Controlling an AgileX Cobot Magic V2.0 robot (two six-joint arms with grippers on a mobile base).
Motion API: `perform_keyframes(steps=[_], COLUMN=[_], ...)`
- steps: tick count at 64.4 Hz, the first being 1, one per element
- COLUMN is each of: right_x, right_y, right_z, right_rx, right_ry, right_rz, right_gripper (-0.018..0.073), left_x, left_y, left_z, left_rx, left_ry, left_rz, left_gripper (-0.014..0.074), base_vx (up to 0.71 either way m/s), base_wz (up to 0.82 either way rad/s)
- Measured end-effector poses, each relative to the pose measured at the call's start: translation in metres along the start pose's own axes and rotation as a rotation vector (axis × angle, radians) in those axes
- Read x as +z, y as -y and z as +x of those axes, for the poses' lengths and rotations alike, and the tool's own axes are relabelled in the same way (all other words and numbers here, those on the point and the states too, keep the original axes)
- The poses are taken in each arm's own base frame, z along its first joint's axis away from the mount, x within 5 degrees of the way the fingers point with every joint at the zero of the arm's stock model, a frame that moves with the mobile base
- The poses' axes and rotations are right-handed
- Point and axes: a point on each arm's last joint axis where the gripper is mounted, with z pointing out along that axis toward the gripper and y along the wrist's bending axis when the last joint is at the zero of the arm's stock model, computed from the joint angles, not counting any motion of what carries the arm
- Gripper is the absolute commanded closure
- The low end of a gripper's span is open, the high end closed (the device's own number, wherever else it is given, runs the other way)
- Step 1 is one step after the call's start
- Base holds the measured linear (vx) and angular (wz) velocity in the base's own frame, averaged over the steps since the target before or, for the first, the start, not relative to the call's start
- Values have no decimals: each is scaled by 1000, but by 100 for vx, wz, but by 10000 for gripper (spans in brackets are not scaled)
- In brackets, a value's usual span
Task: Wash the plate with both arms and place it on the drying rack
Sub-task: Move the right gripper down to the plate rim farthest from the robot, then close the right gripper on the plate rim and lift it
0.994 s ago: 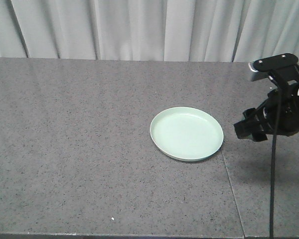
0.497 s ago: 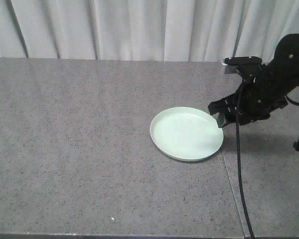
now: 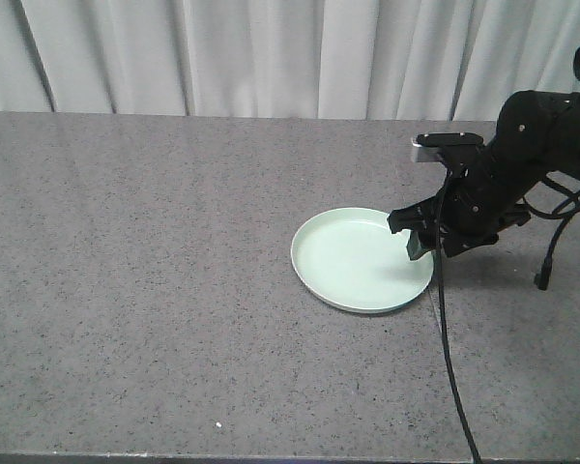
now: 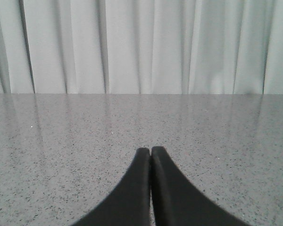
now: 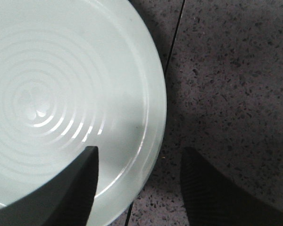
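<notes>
Currently the right pincer [image 5: 140,150] is spread astride the right rim of the plate [image 3: 361,259], which lies flat on the table [image 3: 155,290] right of centre, so a shallow bite could skid it left or slip off; left pincer [image 4: 150,150] is pressed together, too far off to steady it.
</notes>
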Motion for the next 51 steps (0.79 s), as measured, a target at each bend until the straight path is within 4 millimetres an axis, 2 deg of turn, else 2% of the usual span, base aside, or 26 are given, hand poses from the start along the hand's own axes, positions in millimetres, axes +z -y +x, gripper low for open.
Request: perform_keyframes(steps=[11,21,51], right_x=[14,21,26], right_y=[1,2,2], right_z=[-1,-2,-2], right_rx=[12,21,24], right_ry=[-15,-21,-25], right_rz=[-8,-15,-17], right_gripper=[186,235,559], left_x=[0,0,0], left_y=[0,0,0], left_z=[0,0,0], left_rx=[0,0,0], left_ry=[0,0,0], left_rz=[0,0,0], left_gripper=[603,603,603], base_vx=[0,0,0], base_wz=[0,0,0])
